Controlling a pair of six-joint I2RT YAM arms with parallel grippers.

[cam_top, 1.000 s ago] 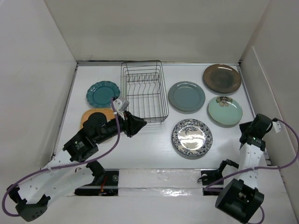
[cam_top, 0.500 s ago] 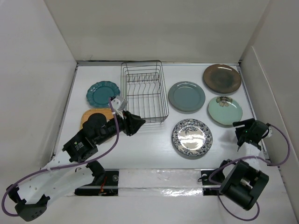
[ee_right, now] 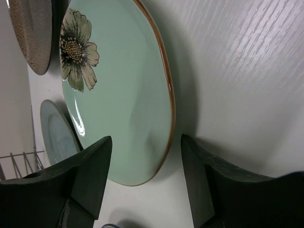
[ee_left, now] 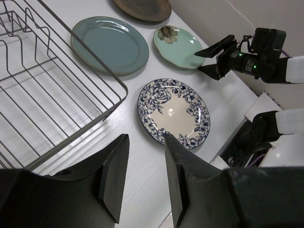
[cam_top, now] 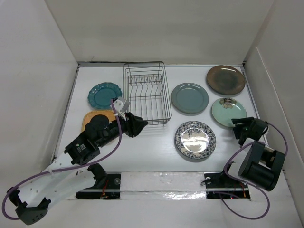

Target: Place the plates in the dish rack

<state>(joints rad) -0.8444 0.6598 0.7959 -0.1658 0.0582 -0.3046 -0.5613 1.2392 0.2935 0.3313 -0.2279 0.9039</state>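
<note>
dish rack point(cam_top: 147, 92): black wire, against the far edge of the surface point(cam_top: 152, 154), slightly left of its middle; all six plates lie flat outside it.
teal scalloped plate point(cam_top: 104, 95): just beside the rack, towards the left edge.
orange plate point(cam_top: 87, 117): nearer than the teal one, by the left edge, mostly covered by the left arm.
grey-blue plate point(cam_top: 189, 98): right of the rack, near it.
brown plate point(cam_top: 225, 80): far right corner.
mint plate point(cam_top: 229, 112): by the right edge, a flower painted near its rim.
blue-and-white plate point(cam_top: 195, 139): towards the near edge, right of the middle.
left hand point(cam_top: 141, 125): at the rack's near corner, fingers parted, grasping nothing (the wrist view looks across to the patterned plate).
right hand point(cam_top: 237, 130): low by the mint plate's near rim, fingers parted but closing; whether they touch the plate cannot be told.
</note>
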